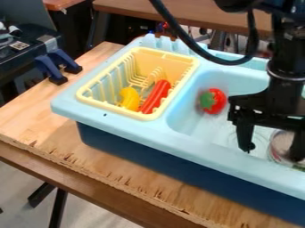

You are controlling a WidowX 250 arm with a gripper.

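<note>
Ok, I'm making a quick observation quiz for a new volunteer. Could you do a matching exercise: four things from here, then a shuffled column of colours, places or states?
Things
1. Rack
2. Curved yellow toy
3. Red toy with a green top
4. Gripper

Places, colours and states
A. Lying in the sink basin
B. Fingers apart, low over the basin
C. Pale yellow, with toys inside
D. Beside a long red toy

Right pairs: 1-C, 2-D, 3-A, 4-B
</note>
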